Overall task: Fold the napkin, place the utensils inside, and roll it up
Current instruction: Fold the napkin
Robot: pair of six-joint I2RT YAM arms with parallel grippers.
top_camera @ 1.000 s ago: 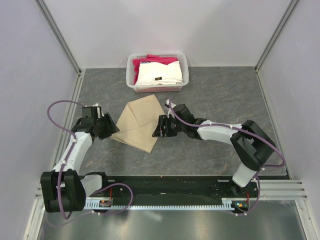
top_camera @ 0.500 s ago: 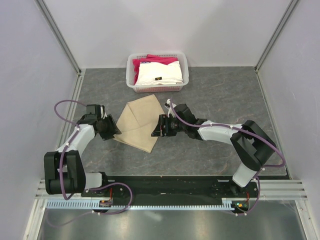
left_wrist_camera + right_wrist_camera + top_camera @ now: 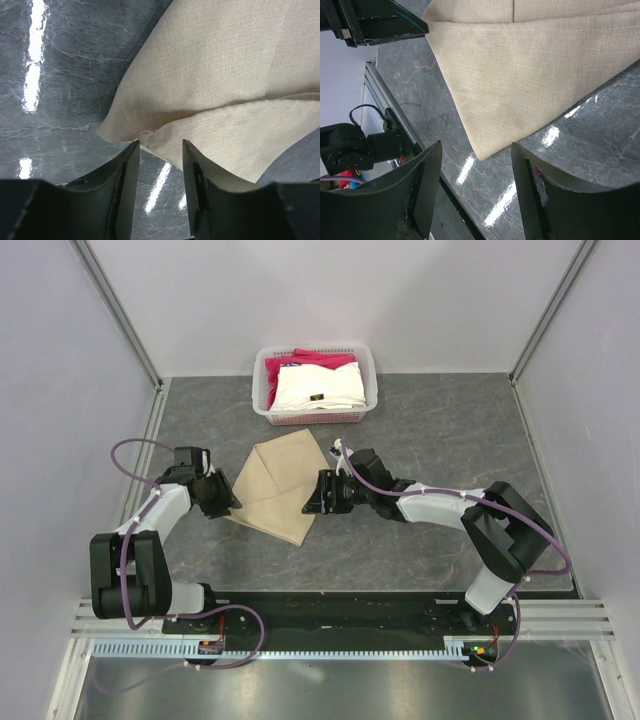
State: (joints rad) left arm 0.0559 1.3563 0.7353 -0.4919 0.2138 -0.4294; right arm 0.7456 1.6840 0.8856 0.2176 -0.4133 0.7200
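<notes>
The tan napkin (image 3: 278, 483) lies partly folded on the dark table, one flap laid over the other. My left gripper (image 3: 231, 503) sits low at its left corner. In the left wrist view that gripper (image 3: 160, 149) is open, and the napkin (image 3: 210, 85) has its layered corner just at the fingertips (image 3: 131, 152). My right gripper (image 3: 315, 496) is at the cloth's right edge. In the right wrist view it (image 3: 476, 150) stands wide open, with a pointed corner of the napkin (image 3: 520, 75) lying between the tips, untouched. The utensils are out of view.
A white basket (image 3: 262, 412) stands at the back centre, against the napkin's far corner, holding a white folded cloth (image 3: 318, 388) and a pink-red one (image 3: 322, 358). Grey walls close in the table on the left, right and back. A metal rail (image 3: 330, 640) runs along the near edge.
My left arm has drawn in and brought its gripper closer to the napkin's left corner, with the jaws narrower than before. The right arm and the napkin have not moved.
</notes>
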